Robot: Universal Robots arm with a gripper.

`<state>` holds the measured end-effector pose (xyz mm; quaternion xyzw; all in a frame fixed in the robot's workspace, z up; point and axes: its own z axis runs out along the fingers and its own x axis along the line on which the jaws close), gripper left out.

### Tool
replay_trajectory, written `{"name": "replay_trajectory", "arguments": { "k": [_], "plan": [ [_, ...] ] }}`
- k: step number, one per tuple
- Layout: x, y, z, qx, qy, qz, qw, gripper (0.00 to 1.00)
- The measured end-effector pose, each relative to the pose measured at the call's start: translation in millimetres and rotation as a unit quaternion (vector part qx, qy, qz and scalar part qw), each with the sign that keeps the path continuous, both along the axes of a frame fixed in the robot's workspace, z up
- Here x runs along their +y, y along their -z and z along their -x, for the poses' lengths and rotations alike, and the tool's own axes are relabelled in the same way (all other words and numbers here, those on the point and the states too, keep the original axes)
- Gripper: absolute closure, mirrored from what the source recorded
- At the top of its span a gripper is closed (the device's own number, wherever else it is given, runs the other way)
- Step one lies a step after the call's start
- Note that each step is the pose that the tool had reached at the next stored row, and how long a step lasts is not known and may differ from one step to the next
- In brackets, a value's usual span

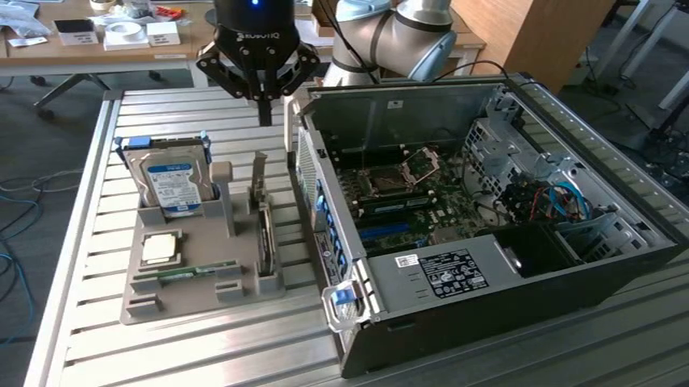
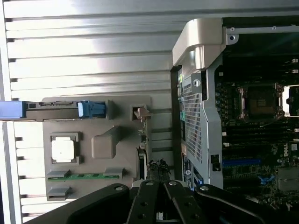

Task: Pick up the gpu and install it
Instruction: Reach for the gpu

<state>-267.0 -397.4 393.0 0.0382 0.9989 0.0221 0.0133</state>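
Note:
The gpu [image 1: 264,230] stands on its edge in a slot along the side of the grey holder [image 1: 231,302] nearest the computer case, its silver bracket end pointing up at the far end. In the wrist view the gpu [image 2: 141,140] shows edge-on, just ahead of the fingers. My gripper [image 1: 265,117] hangs shut and empty above the holder's far end, a little beyond the gpu's bracket. Its black linkage and gripper [image 2: 158,198] sit over the card's line. The open computer case [image 1: 356,266] lies on its side at the exterior view's right, motherboard [image 1: 415,201] exposed.
The holder also carries a blue-labelled hard drive [image 1: 173,181] standing upright, a square processor [image 1: 161,246] and a green RAM stick [image 1: 199,270]. The slatted metal table [image 1: 161,355] runs under everything. A wooden desk with boxes [image 1: 119,36] stands behind.

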Motion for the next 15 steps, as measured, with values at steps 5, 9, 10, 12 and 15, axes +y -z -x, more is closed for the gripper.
{"name": "replay_trajectory", "arguments": {
  "k": [5,9,10,12,15],
  "plan": [
    [-3.8,0.0,2.1,0.0,0.0,0.0,1.0,0.89],
    [-11.9,0.0,3.3,0.0,0.0,0.0,1.0,0.89],
    [-14.4,0.0,3.8,0.0,0.0,0.0,1.0,0.89],
    [-19.4,0.0,4.6,0.0001,0.0,0.0,1.0,0.89],
    [-27.3,0.0,5.8,0.0,0.0,0.0,1.0,0.89]
  ]
}}
